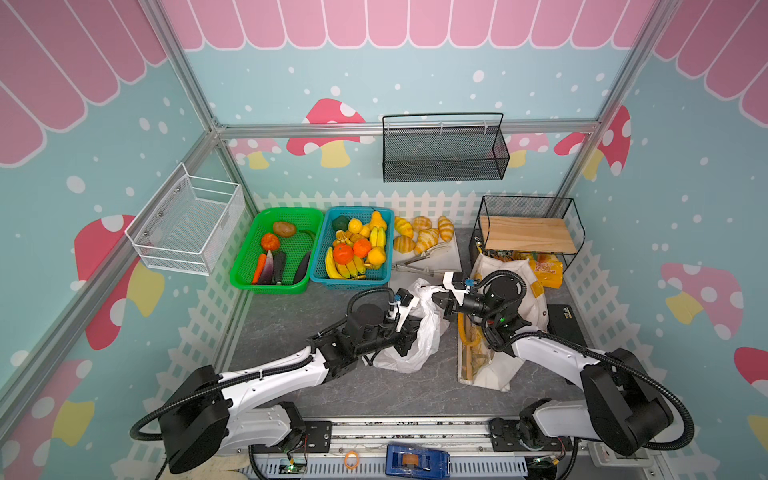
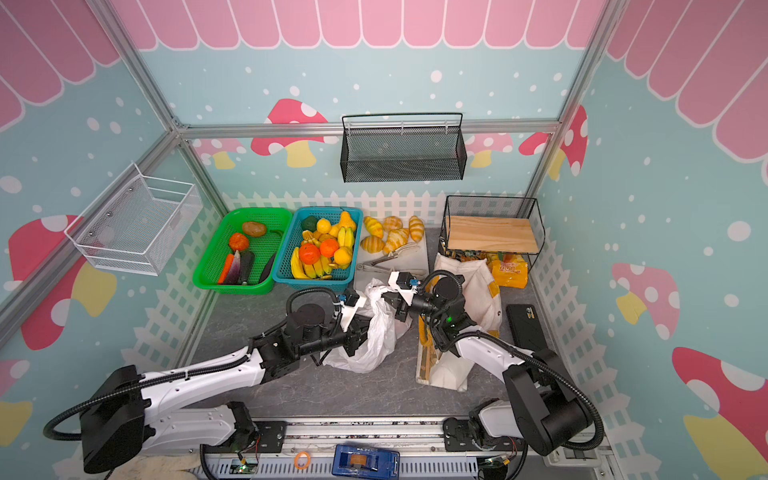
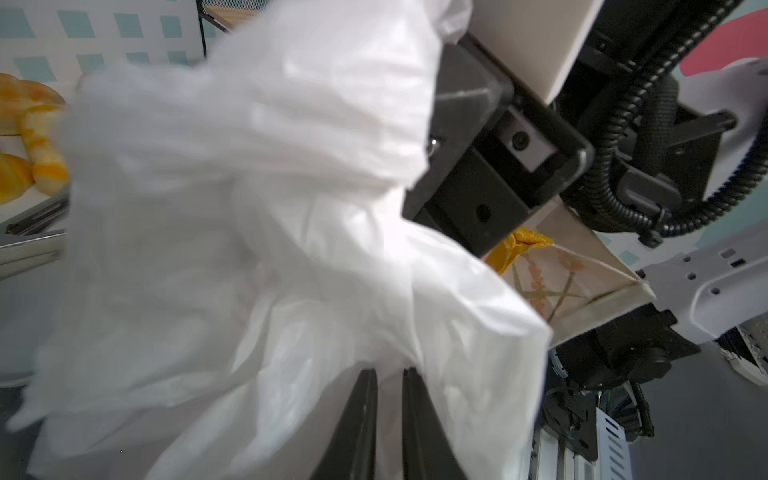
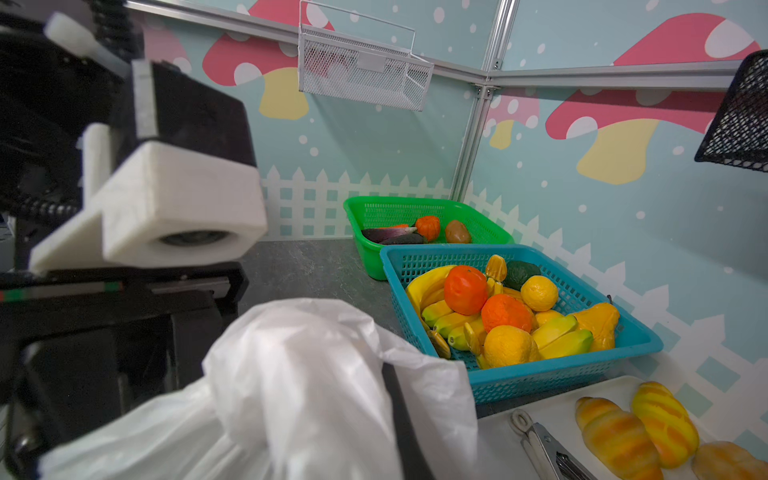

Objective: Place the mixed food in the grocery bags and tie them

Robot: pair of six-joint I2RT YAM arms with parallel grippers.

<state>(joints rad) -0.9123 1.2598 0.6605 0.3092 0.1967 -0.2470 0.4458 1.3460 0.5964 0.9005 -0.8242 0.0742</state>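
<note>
No text can be read for certain. In a top view, a yellow packet (image 1: 547, 272) at two o'clock carries red print too blurred to read; a black flat box (image 1: 562, 322) at three o'clock bears a small, illegible pale mark.

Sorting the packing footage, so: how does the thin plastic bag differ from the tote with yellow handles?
The plastic bag is thin and crinkly; the tote is stiffer cloth. The plastic bag is bunched up between the left gripper and right gripper; the tote lies on the table, ungripped. The plastic bag is plain; the tote has yellow handles and printed patches. Both are white.
</note>
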